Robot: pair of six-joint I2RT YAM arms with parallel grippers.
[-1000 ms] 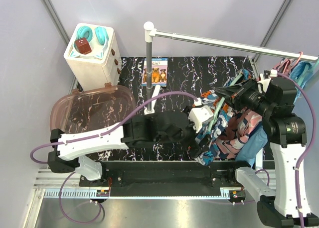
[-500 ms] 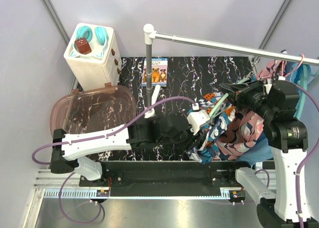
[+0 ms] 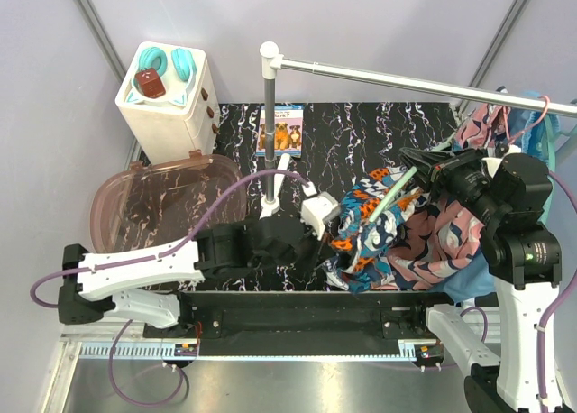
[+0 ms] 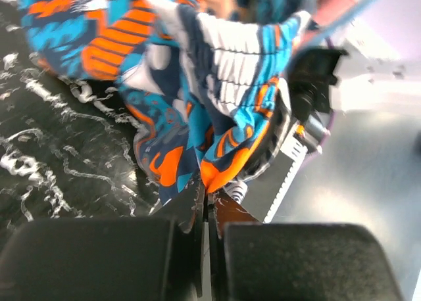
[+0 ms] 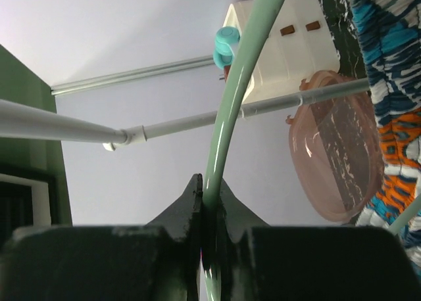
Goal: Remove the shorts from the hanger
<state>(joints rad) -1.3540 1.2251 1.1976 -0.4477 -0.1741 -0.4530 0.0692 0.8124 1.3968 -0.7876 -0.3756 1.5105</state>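
Observation:
The orange, blue and white patterned shorts [image 3: 365, 225] hang off a pale green hanger [image 3: 398, 192] above the table's right half. My left gripper [image 3: 332, 234] is shut on their lower hem; in the left wrist view the orange edge of the shorts [image 4: 223, 163] is pinched in the gripper [image 4: 207, 197]. My right gripper [image 3: 419, 174] is shut on the hanger [image 5: 243, 71], whose bar runs up between the gripper's [image 5: 210, 199] jaws. Pink printed shorts [image 3: 442, 242] lie bunched right of the patterned pair, and light blue cloth [image 3: 464, 285] shows beneath them.
A pink tub [image 3: 162, 206] sits at the left, with a white drawer unit [image 3: 167, 93] behind it. A picture book [image 3: 279, 129] lies at the back. The stand pole [image 3: 269, 124] carries a rail [image 3: 406, 78]; other hangers and cloth [image 3: 494, 120] hang at its right end.
My left gripper has shut on the patterned shorts and drawn back to the left, stretching them away from the hanger. The right arm has shifted a little right with the hanger.

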